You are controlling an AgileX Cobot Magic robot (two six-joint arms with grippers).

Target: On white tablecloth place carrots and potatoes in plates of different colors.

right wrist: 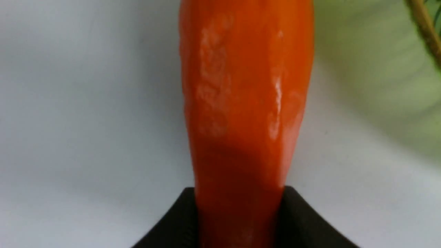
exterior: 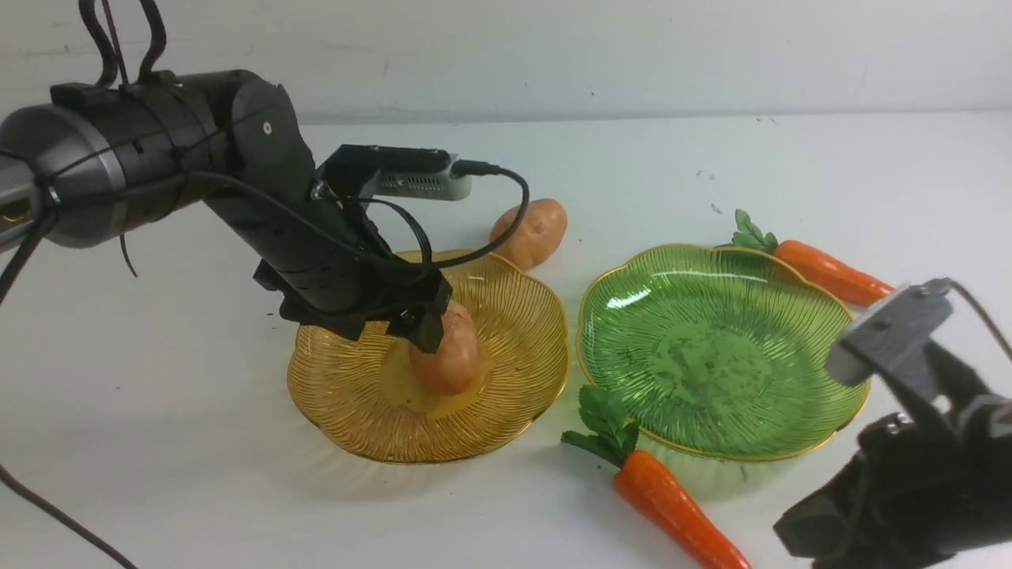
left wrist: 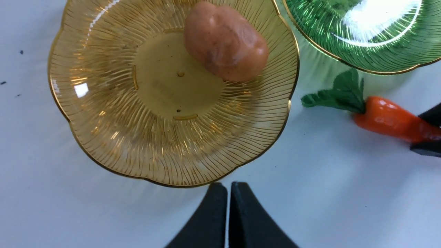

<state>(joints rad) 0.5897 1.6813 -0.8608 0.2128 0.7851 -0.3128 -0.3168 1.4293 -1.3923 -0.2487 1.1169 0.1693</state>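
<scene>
- Since the right gripper (right wrist: pixel 239 196) has its fingers pressed on both sides of the thin end of the near carrot (exterior: pixel 672 498), it seems to grip it. This carrot lies on the tablecloth (exterior: pixel 158 474) close to the near edge.
- Held so far back, the leafy end will probably hang down in the lift.
- The gripper should rise enough to pass the gold rim of the green plate (exterior: pixel 632 316), toward the far edge, and let go low over its middle.
- The left gripper (left wrist: pixel 229 193) is closed and empty by the yellow plate (left wrist: pixel 103 137), where one potato (left wrist: pixel 225 41) lies; it is better kept out of the way.
- The second carrot (exterior: pixel 830 273) and second potato (exterior: pixel 531 231) wait toward the far edge.
</scene>
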